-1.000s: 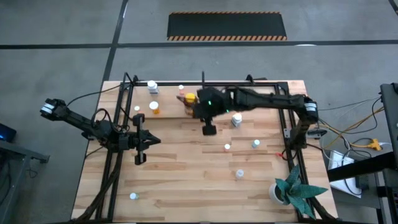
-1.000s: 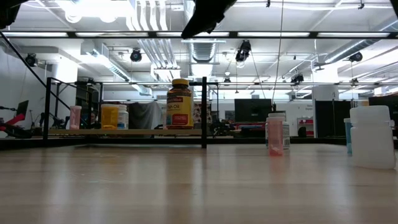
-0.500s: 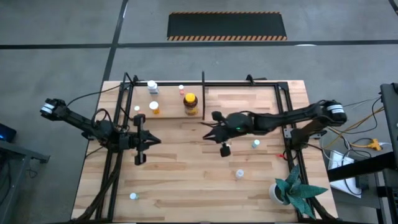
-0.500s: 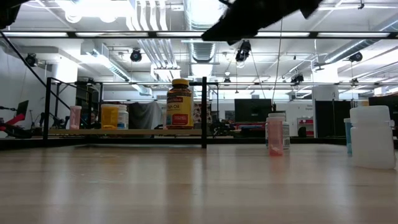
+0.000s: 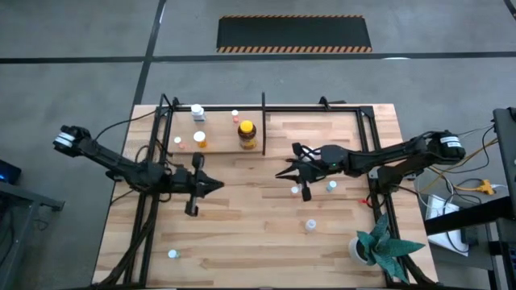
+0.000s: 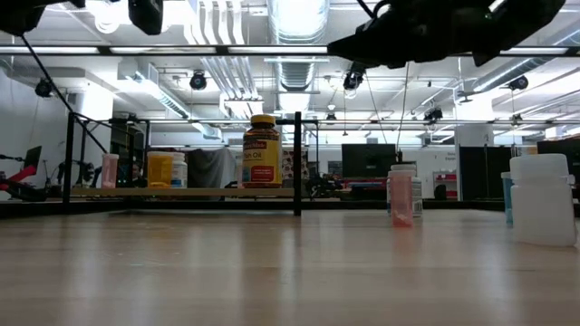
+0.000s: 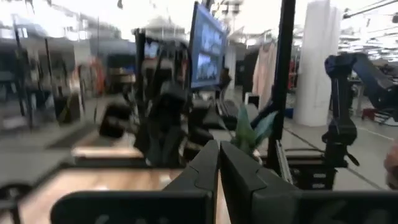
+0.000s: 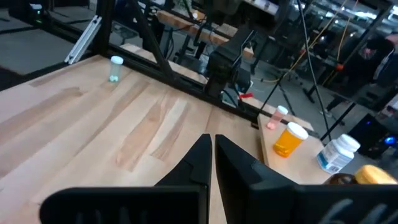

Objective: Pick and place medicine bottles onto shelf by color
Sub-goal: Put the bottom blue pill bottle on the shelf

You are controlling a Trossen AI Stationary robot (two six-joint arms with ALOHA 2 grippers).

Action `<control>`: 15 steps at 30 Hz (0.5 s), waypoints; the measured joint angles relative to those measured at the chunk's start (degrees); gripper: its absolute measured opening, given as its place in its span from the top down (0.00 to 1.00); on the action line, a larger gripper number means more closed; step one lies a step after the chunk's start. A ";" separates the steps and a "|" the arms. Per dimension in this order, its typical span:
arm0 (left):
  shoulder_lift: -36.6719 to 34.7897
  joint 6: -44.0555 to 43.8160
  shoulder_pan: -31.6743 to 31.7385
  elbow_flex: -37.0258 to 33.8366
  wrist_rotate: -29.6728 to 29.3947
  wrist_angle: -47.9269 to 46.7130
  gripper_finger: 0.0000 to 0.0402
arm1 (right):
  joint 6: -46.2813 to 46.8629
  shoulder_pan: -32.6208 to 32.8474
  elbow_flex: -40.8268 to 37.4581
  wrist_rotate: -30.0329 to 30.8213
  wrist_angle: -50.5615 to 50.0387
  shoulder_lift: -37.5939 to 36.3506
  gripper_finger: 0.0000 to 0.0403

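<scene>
Hovering empty, both grippers had fingers closed: left gripper left of the amber jar, right gripper right of it.

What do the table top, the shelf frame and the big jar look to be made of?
Table top: light wood planks, matte, with visible grain and seams. Shelf frame: thin black tube, probably painted metal. Big jar: amber, likely plastic or glass; it has a yellow-orange lid and a printed label.
</scene>
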 joint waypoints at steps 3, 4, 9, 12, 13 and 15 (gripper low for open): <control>3.25 -5.94 0.00 4.89 -0.36 -7.41 1.00 | -1.49 0.00 -0.44 0.09 -0.81 -0.83 0.97; 4.13 -8.50 0.00 6.96 -0.39 -11.49 1.00 | -1.87 0.00 -0.60 0.28 -1.32 -0.96 0.97; 9.66 -22.97 -0.77 20.00 -0.59 -36.67 1.00 | -3.22 0.00 -0.71 0.61 -5.07 -1.51 0.97; 13.81 -29.99 -3.11 29.53 -0.49 -52.60 1.00 | -3.31 0.00 -1.07 0.61 -6.02 -1.51 0.97; 15.35 -33.17 -3.89 32.73 -0.42 -58.31 1.00 | -3.38 0.00 -1.14 0.63 -6.12 -1.51 0.97; 18.68 -40.74 -5.30 39.22 -0.15 -69.49 1.00 | -3.88 0.00 -1.18 0.63 -6.12 -1.51 0.97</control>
